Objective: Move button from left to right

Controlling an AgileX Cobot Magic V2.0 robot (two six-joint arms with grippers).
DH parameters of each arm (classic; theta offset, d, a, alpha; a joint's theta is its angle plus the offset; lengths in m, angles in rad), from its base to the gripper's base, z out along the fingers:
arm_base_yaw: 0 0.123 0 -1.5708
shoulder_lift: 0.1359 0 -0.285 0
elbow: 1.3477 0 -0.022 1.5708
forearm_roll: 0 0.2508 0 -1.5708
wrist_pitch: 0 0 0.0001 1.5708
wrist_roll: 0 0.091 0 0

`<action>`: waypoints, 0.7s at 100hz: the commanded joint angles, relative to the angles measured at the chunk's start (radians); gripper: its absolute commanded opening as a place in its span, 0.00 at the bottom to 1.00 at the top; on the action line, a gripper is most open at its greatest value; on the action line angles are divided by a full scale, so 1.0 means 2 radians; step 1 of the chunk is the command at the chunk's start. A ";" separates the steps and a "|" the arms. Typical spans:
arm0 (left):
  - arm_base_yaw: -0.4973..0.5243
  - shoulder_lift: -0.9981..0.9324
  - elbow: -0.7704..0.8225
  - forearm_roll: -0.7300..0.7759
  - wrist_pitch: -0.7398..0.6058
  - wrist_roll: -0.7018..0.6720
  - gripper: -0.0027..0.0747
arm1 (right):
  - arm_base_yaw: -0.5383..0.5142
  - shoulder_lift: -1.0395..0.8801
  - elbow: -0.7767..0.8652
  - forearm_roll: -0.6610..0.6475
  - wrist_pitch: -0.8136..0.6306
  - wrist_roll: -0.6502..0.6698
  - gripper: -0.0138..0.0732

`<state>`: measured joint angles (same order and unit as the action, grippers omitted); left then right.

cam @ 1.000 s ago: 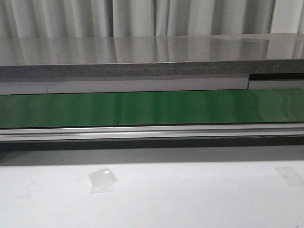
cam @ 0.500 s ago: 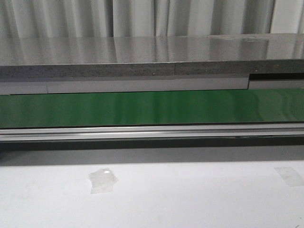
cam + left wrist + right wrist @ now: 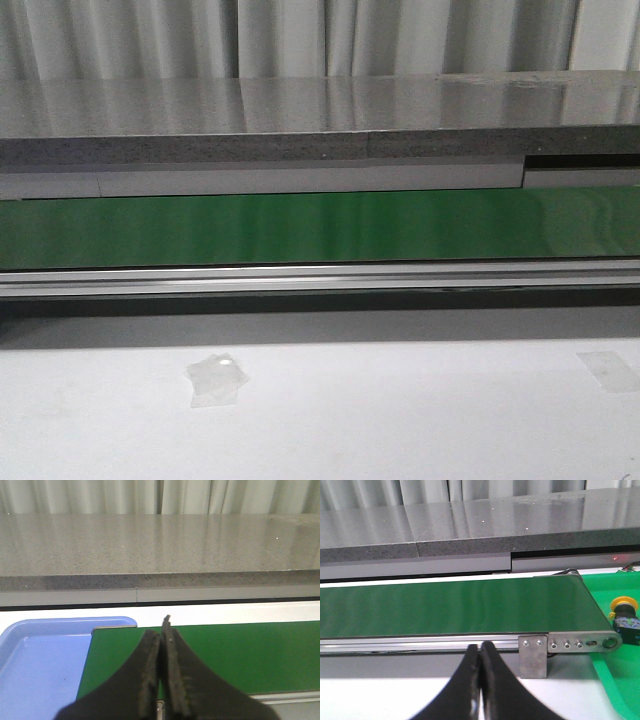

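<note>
The button (image 3: pixel 623 614), a yellow cap on a black body, lies in a green tray (image 3: pixel 620 680) past the belt's right end, seen only in the right wrist view. The green belt (image 3: pixel 320 226) runs across the front view with nothing on it. My left gripper (image 3: pixel 161 630) is shut and empty over the belt's left end. My right gripper (image 3: pixel 480 650) is shut and empty in front of the belt's metal rail, left of the button. Neither gripper shows in the front view.
A blue tray (image 3: pixel 40 665) sits at the belt's left end. A metal bracket (image 3: pixel 534 656) with screws caps the belt's right end. A grey stone counter (image 3: pixel 320 120) runs behind the belt. Two tape patches (image 3: pixel 215 378) lie on the white table.
</note>
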<state>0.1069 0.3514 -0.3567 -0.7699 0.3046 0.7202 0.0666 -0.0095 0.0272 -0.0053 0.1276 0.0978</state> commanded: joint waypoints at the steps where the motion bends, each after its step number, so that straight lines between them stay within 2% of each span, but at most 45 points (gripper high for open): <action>1: -0.002 0.003 -0.013 -0.013 -0.028 -0.001 0.01 | 0.000 -0.009 -0.007 -0.006 -0.044 -0.001 0.08; 24: -0.002 0.003 -0.013 -0.011 -0.032 -0.001 0.01 | 0.000 -0.009 -0.007 -0.006 -0.044 -0.001 0.08; 34: -0.008 0.003 -0.013 0.032 -0.032 -0.026 0.01 | 0.000 -0.009 -0.007 -0.006 -0.044 -0.001 0.08; 56: -0.042 -0.009 -0.012 0.240 -0.032 -0.227 0.01 | 0.000 -0.009 -0.007 -0.006 -0.044 -0.001 0.08; 70: -0.063 -0.041 0.007 0.364 -0.073 -0.339 0.01 | 0.000 -0.009 -0.007 -0.006 -0.044 -0.001 0.08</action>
<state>0.0068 0.2976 -0.3375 -0.1812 0.2903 0.1937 0.0666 -0.0095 0.0272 -0.0053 0.1276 0.0978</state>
